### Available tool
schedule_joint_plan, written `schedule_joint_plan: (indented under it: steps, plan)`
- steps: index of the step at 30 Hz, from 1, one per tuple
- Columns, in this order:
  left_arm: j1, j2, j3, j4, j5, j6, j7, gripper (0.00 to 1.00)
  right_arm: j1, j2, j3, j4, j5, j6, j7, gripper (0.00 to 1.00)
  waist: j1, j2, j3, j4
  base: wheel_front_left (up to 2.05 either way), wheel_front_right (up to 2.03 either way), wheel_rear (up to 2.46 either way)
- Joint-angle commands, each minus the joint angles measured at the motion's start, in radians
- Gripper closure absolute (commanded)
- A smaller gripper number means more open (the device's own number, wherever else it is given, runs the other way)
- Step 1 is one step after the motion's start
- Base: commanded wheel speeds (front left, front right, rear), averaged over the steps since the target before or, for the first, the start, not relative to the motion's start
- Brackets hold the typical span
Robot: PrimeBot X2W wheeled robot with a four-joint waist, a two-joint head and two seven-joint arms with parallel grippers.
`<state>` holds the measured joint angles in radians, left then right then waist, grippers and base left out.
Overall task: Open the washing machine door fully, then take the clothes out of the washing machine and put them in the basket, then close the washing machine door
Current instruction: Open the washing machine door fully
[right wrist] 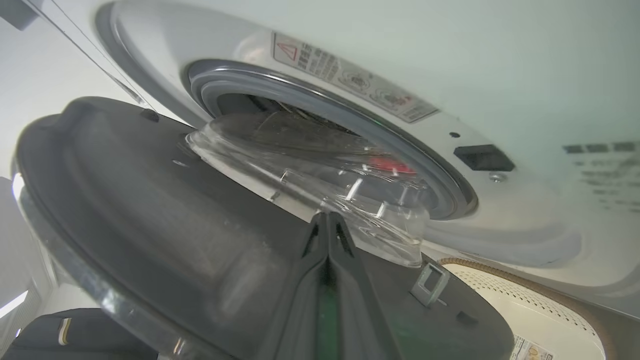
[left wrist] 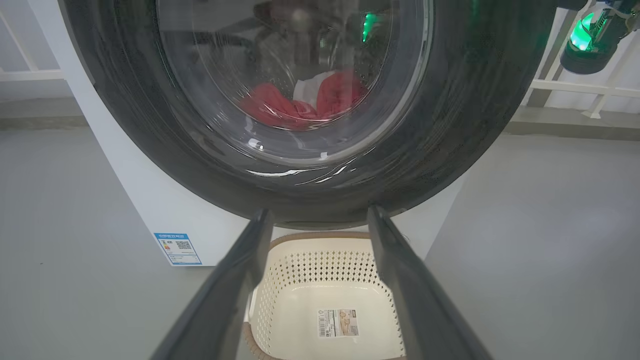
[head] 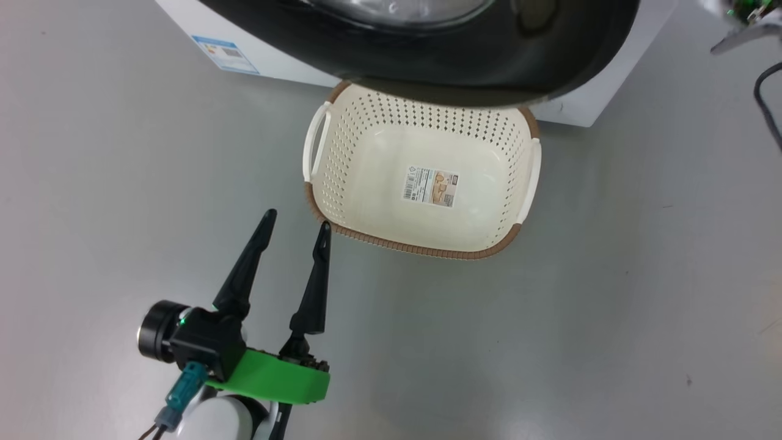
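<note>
Glossy ring, clear glass on washing machine door; basket smooth perforated plastic; floor smooth.

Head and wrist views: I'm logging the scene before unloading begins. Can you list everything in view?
washing machine: one, white, behind the basket
washing machine door: one, black ring with clear glass, partly open above the basket's far rim
clothes: a heap, number unclear, red and white, in the drum
basket: one, cream with brown rim, on the floor in front of the machine
label sticker: one, blue, low on the machine's front
floor: grey
left gripper: black fingers, open, beside the basket's near left corner
right gripper: dark fingers, shut, at the door's inner face
</note>
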<state>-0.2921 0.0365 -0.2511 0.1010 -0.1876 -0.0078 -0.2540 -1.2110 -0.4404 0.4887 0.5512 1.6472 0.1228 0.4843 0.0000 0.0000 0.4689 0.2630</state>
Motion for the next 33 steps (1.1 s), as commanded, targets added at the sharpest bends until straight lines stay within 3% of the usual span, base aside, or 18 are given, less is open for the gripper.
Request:
schedule_joint_plan:
  steps: [1, 21, 33]
  plan:
    - [0.003, 0.014, 0.034, -0.021, 0.002, 0.009, -0.008, 0.00, 0.037, 0.031, 0.012, -0.042, 0.010, 0.008, 0.016, 1.00, 0.0000, 0.0000, -0.011, -0.008, 0.00, 0.00, 0.00]
    - [0.041, 0.014, 0.055, -0.014, 0.022, 0.001, -0.008, 0.00, 0.232, 0.074, 0.013, -0.203, -0.004, 0.008, 0.109, 1.00, 0.0000, 0.0000, -0.088, -0.029, 0.00, 0.00, 0.00]
    - [0.051, 0.014, 0.069, -0.010, 0.022, -0.023, -0.008, 0.00, 0.281, 0.070, -0.027, -0.207, -0.070, 0.008, 0.032, 1.00, 0.0000, 0.0000, -0.118, -0.031, 0.00, 0.00, 0.00]
